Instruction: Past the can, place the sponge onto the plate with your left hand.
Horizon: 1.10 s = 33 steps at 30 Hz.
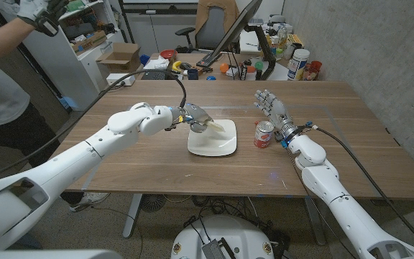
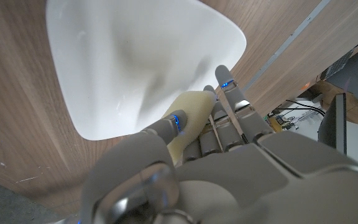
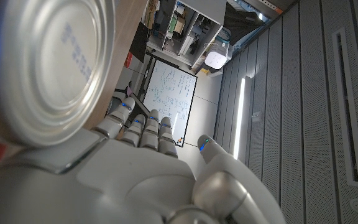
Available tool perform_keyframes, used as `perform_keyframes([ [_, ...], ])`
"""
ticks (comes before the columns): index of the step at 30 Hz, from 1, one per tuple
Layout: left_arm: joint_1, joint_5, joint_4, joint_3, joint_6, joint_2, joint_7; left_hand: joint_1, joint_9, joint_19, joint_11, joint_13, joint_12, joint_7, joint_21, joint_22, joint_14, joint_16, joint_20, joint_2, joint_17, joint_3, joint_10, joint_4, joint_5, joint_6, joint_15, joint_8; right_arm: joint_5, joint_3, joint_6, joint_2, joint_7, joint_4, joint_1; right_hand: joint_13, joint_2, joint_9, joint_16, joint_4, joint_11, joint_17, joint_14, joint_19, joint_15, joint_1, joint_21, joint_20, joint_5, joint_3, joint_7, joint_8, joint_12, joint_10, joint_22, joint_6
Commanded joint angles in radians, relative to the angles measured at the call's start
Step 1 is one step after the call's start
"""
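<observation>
A white square plate (image 1: 212, 141) sits mid-table, and its rim (image 2: 86, 112) shows close up in the left wrist view. My left hand (image 1: 195, 117) hangs over the plate's far-left part and holds a pale yellow sponge (image 1: 216, 126) that sticks out over the plate. In the left wrist view the sponge (image 2: 188, 121) is pinched between the fingers (image 2: 229, 106), just above the plate. A red can (image 1: 264, 134) stands to the right of the plate. My right hand (image 1: 273, 109) stands beside the can with its fingers spread, and the can's silver top (image 3: 42, 68) looms near it.
A person stands at the far left, a gloved hand (image 1: 38, 16) raised. Beyond the table's back edge lie a cluttered desk (image 1: 214, 68), an office chair (image 1: 210, 21) and a cardboard box (image 1: 121, 56). A black cable (image 1: 365, 173) trails along the right arm.
</observation>
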Motion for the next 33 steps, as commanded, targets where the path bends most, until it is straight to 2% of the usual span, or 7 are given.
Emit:
perform_keyframes([
  [1,-0.032,0.000,0.054,0.043,-0.023,-0.028,-0.024,0.011,0.003,-0.003,0.003,0.005,-0.008,-0.001,0.006,0.003,0.010,-0.004,0.004,0.001,-0.001,0.001,0.003,0.006,0.001,0.004,-0.020,-0.006,0.001,0.004,-0.003,0.006,0.006,0.013,0.007,0.004,0.082,0.005,0.004,-0.002,-0.002,0.003,0.010,0.011,0.006,0.004,0.004,-0.065,0.007,0.005,0.000,0.006,0.004,0.006,0.005,0.010],
  [14,-0.049,0.004,0.081,0.063,-0.021,-0.045,-0.023,0.009,0.003,-0.004,-0.002,0.005,-0.009,-0.001,0.007,0.003,0.010,-0.006,0.006,-0.004,-0.001,-0.005,0.006,0.011,0.000,0.005,-0.018,-0.006,0.001,0.010,0.004,0.010,0.014,0.031,0.015,0.004,0.082,0.005,0.004,-0.001,-0.002,0.003,0.009,0.011,0.007,0.004,0.004,-0.064,0.007,0.004,0.001,0.006,0.004,0.006,0.005,0.010],
  [17,-0.053,-0.001,0.085,0.064,-0.020,-0.047,-0.027,-0.003,0.003,-0.002,-0.003,0.005,-0.011,-0.002,0.007,0.003,0.012,-0.008,0.005,-0.022,-0.002,-0.021,0.007,0.019,-0.003,0.009,-0.020,-0.005,0.000,0.010,0.007,0.011,0.017,0.036,0.017,0.004,0.080,0.005,0.004,-0.002,0.000,0.003,0.010,0.012,0.008,0.003,0.004,-0.063,0.007,0.004,0.002,0.006,0.005,0.007,0.005,0.011],
  [20,-0.055,-0.010,0.085,0.064,-0.012,-0.050,-0.038,-0.074,0.003,0.008,-0.001,0.003,-0.014,-0.010,0.007,0.000,0.026,-0.018,-0.002,-0.094,-0.015,-0.103,0.021,0.049,-0.001,0.024,-0.027,-0.002,0.001,0.013,0.004,0.012,0.016,0.035,0.017,0.004,0.078,0.005,0.004,-0.002,0.001,0.003,0.010,0.012,0.008,0.003,0.004,-0.062,0.007,0.003,0.003,0.006,0.005,0.007,0.005,0.011],
  [26,-0.053,-0.005,0.076,0.064,0.013,-0.053,-0.045,-0.182,0.001,0.024,0.001,0.000,-0.020,-0.009,-0.002,-0.003,0.041,-0.029,0.006,-0.155,-0.022,-0.197,0.033,0.102,0.017,0.044,-0.028,-0.002,0.000,0.014,0.012,0.014,0.024,0.047,0.022,0.004,0.073,0.005,0.004,-0.003,0.002,0.003,0.010,0.013,0.010,0.002,0.005,-0.061,0.006,0.000,0.004,0.006,0.005,0.007,0.005,0.011],
  [28,-0.054,0.005,0.070,0.068,0.026,-0.052,-0.057,-0.263,0.000,0.022,0.005,-0.001,-0.025,-0.010,-0.014,-0.001,0.039,-0.037,0.036,-0.172,-0.022,-0.253,0.034,0.122,0.029,0.043,-0.022,-0.007,0.005,0.016,0.005,0.017,0.022,0.044,0.021,0.004,0.071,0.005,0.004,-0.003,0.002,0.003,0.011,0.013,0.009,0.002,0.005,-0.060,0.006,-0.001,0.004,0.006,0.005,0.007,0.005,0.010],
  [33,-0.056,-0.018,0.057,0.062,0.051,-0.054,-0.099,-0.425,-0.004,-0.031,0.016,-0.001,-0.042,-0.080,-0.083,-0.007,0.027,-0.053,0.145,-0.251,-0.021,-0.369,0.014,0.113,0.070,-0.054,-0.003,-0.027,0.007,0.017,0.017,0.017,0.037,0.057,0.026,0.004,0.069,0.005,0.004,-0.003,0.002,0.003,0.011,0.013,0.011,0.001,0.005,-0.061,0.005,-0.002,0.005,0.006,0.005,0.007,0.005,0.010],
])
